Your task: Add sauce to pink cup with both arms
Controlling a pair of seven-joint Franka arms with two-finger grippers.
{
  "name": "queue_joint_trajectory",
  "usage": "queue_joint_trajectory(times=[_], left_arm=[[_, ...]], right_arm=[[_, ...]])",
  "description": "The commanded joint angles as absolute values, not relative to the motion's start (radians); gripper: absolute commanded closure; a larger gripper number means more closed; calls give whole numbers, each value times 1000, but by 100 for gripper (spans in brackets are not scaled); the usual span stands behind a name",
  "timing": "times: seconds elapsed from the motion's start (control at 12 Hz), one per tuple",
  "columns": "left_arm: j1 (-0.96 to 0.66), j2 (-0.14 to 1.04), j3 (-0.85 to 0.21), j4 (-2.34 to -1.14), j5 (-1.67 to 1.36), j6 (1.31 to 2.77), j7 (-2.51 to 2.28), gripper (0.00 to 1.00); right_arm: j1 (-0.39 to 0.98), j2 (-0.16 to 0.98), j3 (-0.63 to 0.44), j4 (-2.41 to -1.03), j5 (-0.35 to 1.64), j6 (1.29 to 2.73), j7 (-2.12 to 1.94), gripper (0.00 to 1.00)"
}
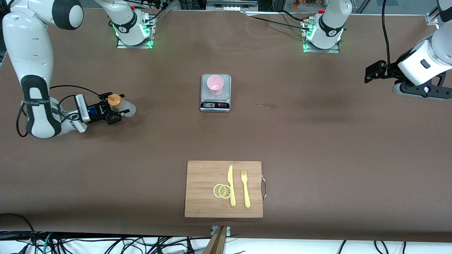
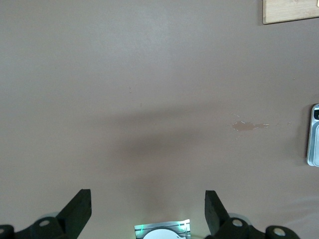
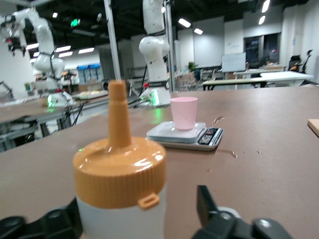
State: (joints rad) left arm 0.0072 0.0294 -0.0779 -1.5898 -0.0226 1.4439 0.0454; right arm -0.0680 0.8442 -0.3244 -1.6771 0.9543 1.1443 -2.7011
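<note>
The sauce bottle [image 1: 126, 108], whitish with an orange nozzle cap, stands upright on the table toward the right arm's end. My right gripper [image 1: 119, 104] is low at the table, open, with a finger on each side of the bottle. In the right wrist view the bottle [image 3: 119, 174] fills the space between the jaws, with a gap to one finger [image 3: 207, 204]. The pink cup [image 1: 215, 84] stands upright on a small scale [image 1: 215, 103] at mid-table; the right wrist view shows the cup too [image 3: 183, 112]. My left gripper [image 1: 374, 72] is open and empty, up over the table's left-arm end.
A wooden cutting board [image 1: 204, 183] lies near the front edge with a yellow knife [image 1: 231, 185], a yellow fork [image 1: 245, 188] and lemon slices [image 1: 222, 191]. A small stain [image 1: 266, 104] marks the table beside the scale. The left wrist view shows bare table and the scale's edge [image 2: 314, 134].
</note>
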Motion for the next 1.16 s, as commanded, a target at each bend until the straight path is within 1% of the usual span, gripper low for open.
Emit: queue_joint_trajectory(times=[0.0,0.08,0.17,0.33,0.5,0.66,0.83,1.08], left_arm=[[12,41,-81,-1562,-14,1430,63,0],[12,41,-81,-1562,-14,1430,63,0],[12,41,-81,-1560,-14,1430,63,0],[12,41,-81,-1562,-14,1430,63,0],[12,41,-81,-1560,-14,1430,63,0],[12,41,-81,-1560,-14,1430,63,0],[12,41,-81,-1560,-14,1430,63,0],[12,41,-81,-1560,-14,1430,63,0]], right_arm=[[-94,780,-363,-1594,847,1129,-2660,0],[-94,747,-377,-1566,797,1137,-2620,0],[-94,677,-388,-1565,722,1173,-2540,0],[-86,515,-387,-1586,594,1293,-2340,0],[-63,360,-362,-1612,458,1363,-2061,0],[-25,235,-331,-1626,343,1406,-1814,0],[27,155,-322,-1628,258,1419,-1592,0],[78,49,-278,-1628,126,1428,-1239,0]])
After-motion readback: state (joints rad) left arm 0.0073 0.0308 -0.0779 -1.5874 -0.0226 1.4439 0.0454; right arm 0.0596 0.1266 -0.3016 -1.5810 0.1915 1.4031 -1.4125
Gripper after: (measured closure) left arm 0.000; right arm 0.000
